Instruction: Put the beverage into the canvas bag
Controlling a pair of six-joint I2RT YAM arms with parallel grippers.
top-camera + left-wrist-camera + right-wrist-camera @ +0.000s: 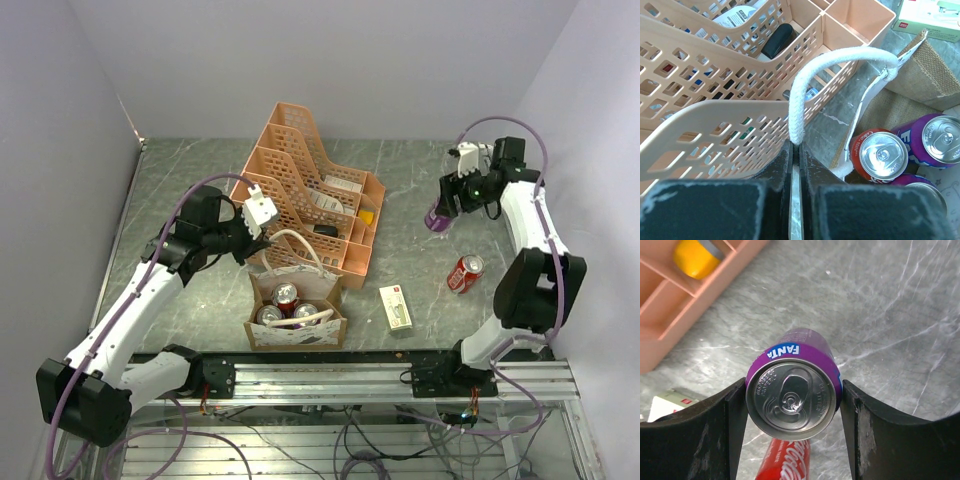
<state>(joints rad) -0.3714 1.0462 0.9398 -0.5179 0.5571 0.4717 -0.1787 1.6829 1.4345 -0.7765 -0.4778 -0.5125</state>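
The tan canvas bag (262, 334) stands near the table's front, holding a red can (286, 295) and two more cans. In the left wrist view a red Coke can (880, 155) and a purple can (937, 140) show inside it. My left gripper (795, 145) is shut on the bag's cream rope handle (805, 85), pulling it toward the organizer. My right gripper (792, 402) is shut on a purple Fanta can (792, 392), held above the table at the right (437, 218).
A peach lattice file organizer (300, 175) stands behind the bag, with a yellow item (695, 257) in one slot. A red Coke can (464, 272) lies on the table at the right. A small white box (395, 306) lies right of the bag.
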